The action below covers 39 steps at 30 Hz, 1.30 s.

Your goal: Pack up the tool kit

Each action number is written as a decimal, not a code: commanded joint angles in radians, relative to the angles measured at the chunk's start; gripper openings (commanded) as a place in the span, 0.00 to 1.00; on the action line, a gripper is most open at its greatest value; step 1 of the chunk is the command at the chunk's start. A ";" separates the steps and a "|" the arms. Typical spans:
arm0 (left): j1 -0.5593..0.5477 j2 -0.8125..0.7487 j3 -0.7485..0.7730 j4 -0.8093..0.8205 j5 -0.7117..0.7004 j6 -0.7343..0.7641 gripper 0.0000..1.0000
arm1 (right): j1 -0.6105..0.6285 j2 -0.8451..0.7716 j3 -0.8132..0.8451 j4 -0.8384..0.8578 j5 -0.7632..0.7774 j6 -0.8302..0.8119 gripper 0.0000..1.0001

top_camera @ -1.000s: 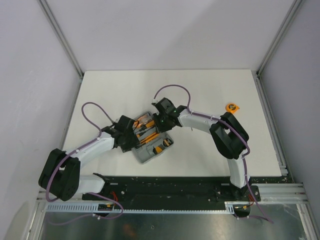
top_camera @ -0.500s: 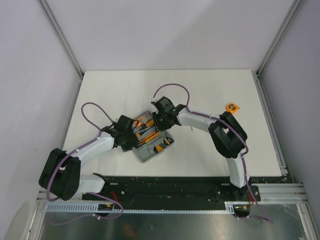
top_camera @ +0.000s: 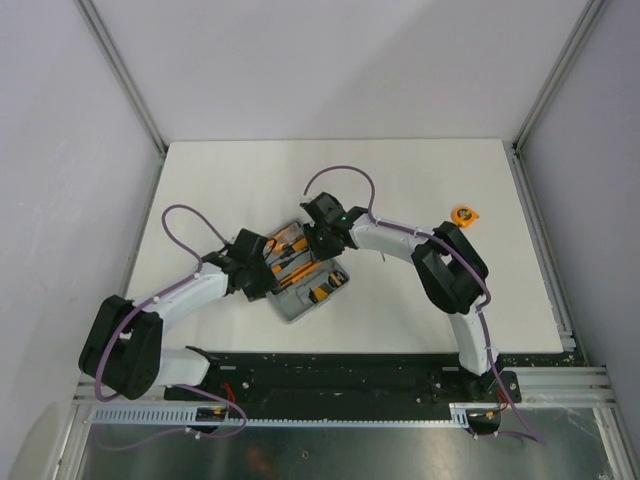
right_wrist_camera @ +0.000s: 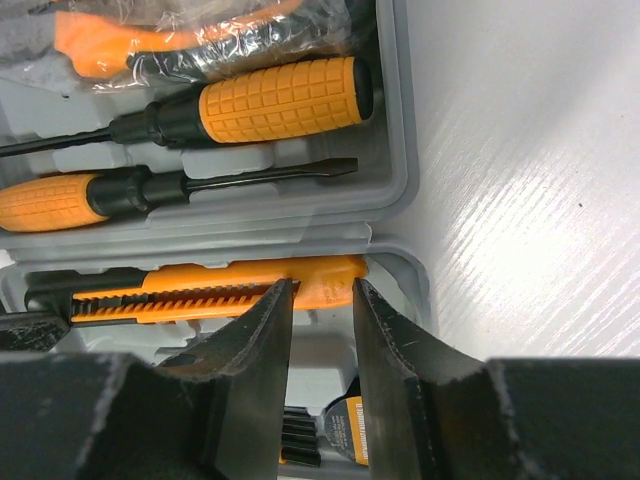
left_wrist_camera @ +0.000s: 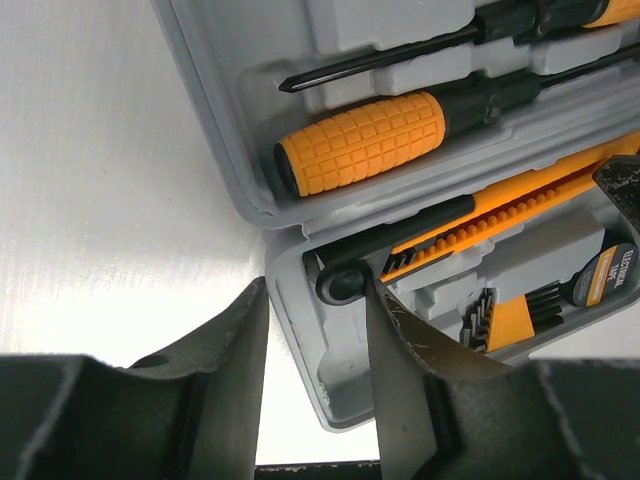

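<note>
Narrowing over the last sec, L gripper (left_wrist_camera: 316,300) straddles the rim of the case (left_wrist_camera: 305,350) on its 9 o'clock side. One finger is outside over the table (top_camera: 400,180), the other inside, right against the black butt of the knife (left_wrist_camera: 500,215). Can't tell if it's pinching rim + butt yet or only closing in.

R gripper (right_wrist_camera: 322,287) is at the case's 12–1 o'clock side. Jaws are a narrow gap apart and hold nothing. Its tips sit over the knife's orange end, which runs crosswise under them. Looks like a press-down, not a pick.

Further out, the case lies open flat near table centre, a bit toward 7 o'clock. Screwdrivers (right_wrist_camera: 280,100) are seated in the other half.

Vs a sec ago: R elbow has swung slightly toward 9 o'clock, bringing the wrist further over the case. L arm has barely shifted, and the case is in approx the same spot. So no transport is going on. Prob. both arms are seating the knife in its slot, L steadying the case.

An orange item, prob. the tape measure (top_camera: 464,214), sits well apart at the case's 2 o'clock on bare table. So the kit isn't full yet, and the lid isn't closed.
</note>
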 commanded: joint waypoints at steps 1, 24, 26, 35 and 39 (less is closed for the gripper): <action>0.003 0.070 -0.048 -0.013 -0.029 0.014 0.28 | 0.035 0.065 0.027 -0.037 0.006 -0.011 0.35; 0.049 0.307 -0.148 0.095 0.138 -0.049 0.07 | 0.086 0.174 0.078 -0.107 0.137 -0.016 0.37; 0.033 0.316 -0.153 0.109 0.109 -0.074 0.06 | 0.090 0.179 0.073 -0.106 0.134 -0.025 0.37; -0.079 0.328 -0.150 0.094 -0.043 -0.189 0.04 | 0.102 0.181 0.043 -0.105 0.152 -0.055 0.36; -0.117 0.352 -0.137 0.078 -0.081 -0.214 0.01 | 0.100 0.165 0.030 -0.108 0.161 -0.057 0.36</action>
